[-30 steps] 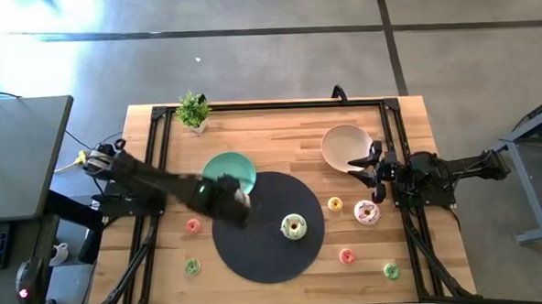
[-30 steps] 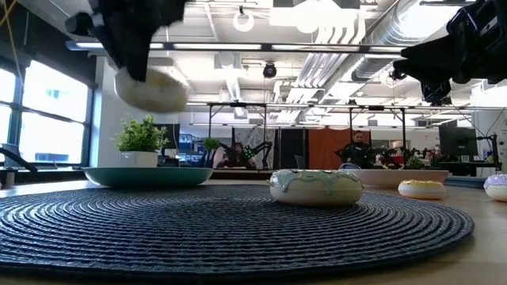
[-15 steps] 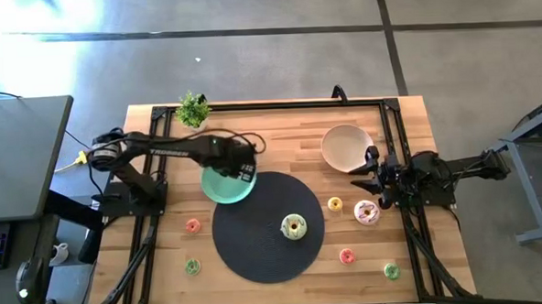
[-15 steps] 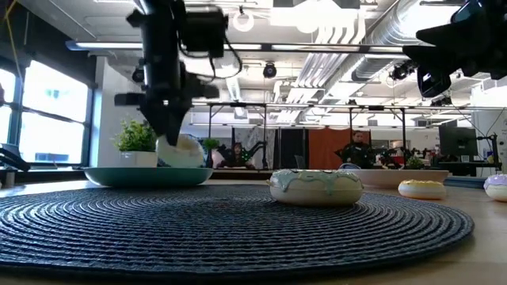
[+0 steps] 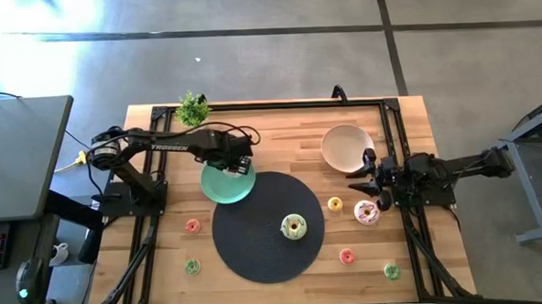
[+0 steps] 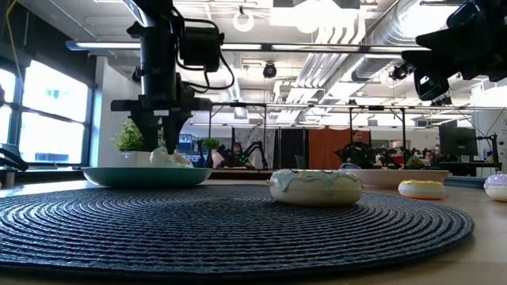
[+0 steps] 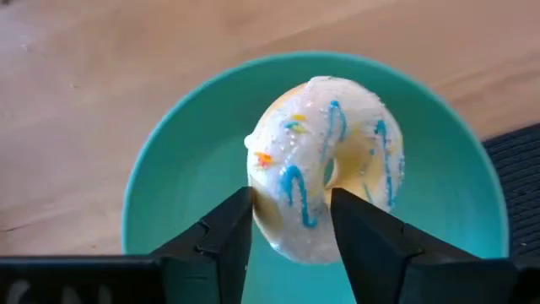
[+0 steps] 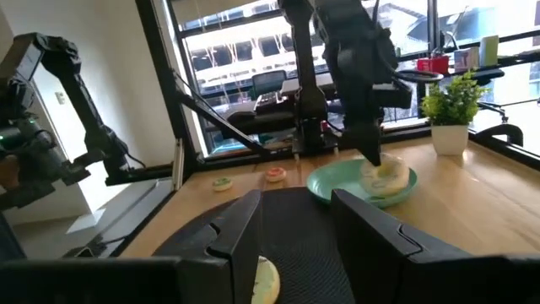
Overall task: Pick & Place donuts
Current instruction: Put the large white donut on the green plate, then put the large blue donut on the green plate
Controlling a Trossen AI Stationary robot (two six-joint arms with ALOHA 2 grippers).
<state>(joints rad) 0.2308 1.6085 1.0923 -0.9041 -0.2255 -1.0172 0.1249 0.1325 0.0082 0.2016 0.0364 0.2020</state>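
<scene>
The white-iced donut [image 7: 325, 160] lies tilted in the mint-green plate [image 7: 169, 169], its lower edge on the plate's floor [image 6: 170, 157]. My left gripper [image 7: 291, 203] stands over it, open and pointing down [image 5: 238, 165], one finger on each side of the donut's near rim. The green-iced donut [image 5: 293, 226] rests flat on the dark round mat [image 5: 257, 253]. The pink-iced donut [image 5: 366, 212] lies on the wood at the right. Just above it my right gripper [image 5: 357, 180] hovers open, with nothing between its fingers [image 8: 295, 211]. My left gripper has its fingers [image 7: 228, 228] on either side of the white donut's near rim [image 7: 291, 232], coming from above. The donut lies in the plate. I cannot tell whether the fingers still touch it.
A beige bowl [image 5: 344, 147] stands at the far right, a potted plant [image 5: 193, 110] at the far left. Tiny donuts lie on the wood: yellow [image 5: 335, 204], pink [image 5: 193, 226] [image 5: 346, 256], green [image 5: 193, 265] [image 5: 391, 271]. A black frame runs round the table.
My left gripper has carried the white donut from above the mat toward the far edge, come down over the green plate and opened. The donut, lifted clear before, now lies in the plate.
</scene>
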